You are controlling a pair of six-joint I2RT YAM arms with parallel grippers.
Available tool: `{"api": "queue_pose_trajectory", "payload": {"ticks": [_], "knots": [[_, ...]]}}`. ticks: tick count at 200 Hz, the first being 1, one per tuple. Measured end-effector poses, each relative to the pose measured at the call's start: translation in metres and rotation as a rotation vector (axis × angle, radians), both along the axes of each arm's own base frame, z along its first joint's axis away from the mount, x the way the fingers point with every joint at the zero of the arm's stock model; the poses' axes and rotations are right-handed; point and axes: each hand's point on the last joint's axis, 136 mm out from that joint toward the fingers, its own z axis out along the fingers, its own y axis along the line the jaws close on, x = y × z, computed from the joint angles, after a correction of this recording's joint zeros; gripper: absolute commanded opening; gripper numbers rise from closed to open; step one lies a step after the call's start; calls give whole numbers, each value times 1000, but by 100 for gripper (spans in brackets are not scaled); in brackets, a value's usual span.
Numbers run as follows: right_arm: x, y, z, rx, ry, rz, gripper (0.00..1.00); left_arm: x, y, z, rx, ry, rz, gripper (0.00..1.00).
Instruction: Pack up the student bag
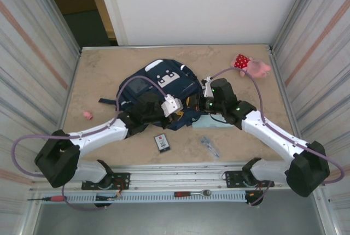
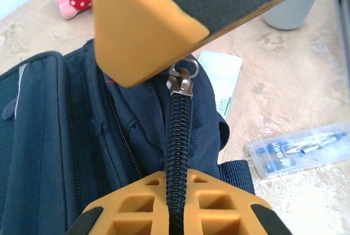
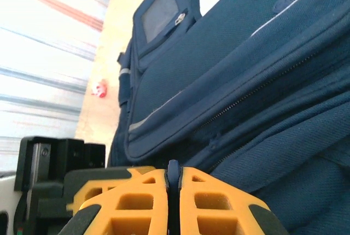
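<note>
the large navy blue fabric backpack (image 1: 183, 82) lies at the middle of my bench (image 1: 109, 71). my left jaws grasp its black zip coil (image 2: 178, 136); my right jaws are clenched, on what i cannot tell.

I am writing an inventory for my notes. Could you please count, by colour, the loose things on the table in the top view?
Navy: 1, student bag
Pink: 2, plush toy, small piece
Black: 1, flat card
Clear: 1, pen case
Pale green: 1, booklet
Total: 6
</note>
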Motion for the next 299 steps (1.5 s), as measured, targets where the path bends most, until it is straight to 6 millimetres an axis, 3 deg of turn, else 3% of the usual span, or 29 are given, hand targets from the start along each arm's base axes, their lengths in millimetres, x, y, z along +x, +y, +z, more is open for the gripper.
{"api": "queue_pose_trajectory", "payload": {"ticks": [39, 70, 89, 119, 156, 173, 192, 211, 230, 260, 299], "knots": [[-4, 8, 9, 67, -3, 55, 7, -1, 15, 13, -34, -7, -48, 0], [-5, 8, 6, 80, 13, 53, 0, -7, 17, 10, -22, -1, -86, 0], [1, -2, 0, 67, 26, 15, 0, -11, 20, 7, -11, 12, -110, 0], [21, -36, -7, 72, 38, -85, 0, -19, 31, 12, -7, 0, -124, 0], [35, -48, -6, 93, 34, -118, 0, -28, 60, 25, -31, -26, -106, 0], [41, -47, -11, 93, 35, -123, 0, -28, 74, 29, -28, -41, -82, 10], [42, -40, -14, 84, 31, -116, 0, -29, 88, 27, -11, -47, -53, 39], [39, -33, -17, 53, 24, -120, 0, -30, 97, 29, 7, -50, -19, 60], [35, -22, -15, 28, 9, -112, 0, -40, 86, 30, 46, -59, -29, 71], [30, -3, 3, 26, -38, -86, 0, -67, 42, 30, 118, -91, -122, 79], [24, 12, 17, 24, -71, -67, 0, -32, 17, 9, 159, -16, 12, 79]]}}
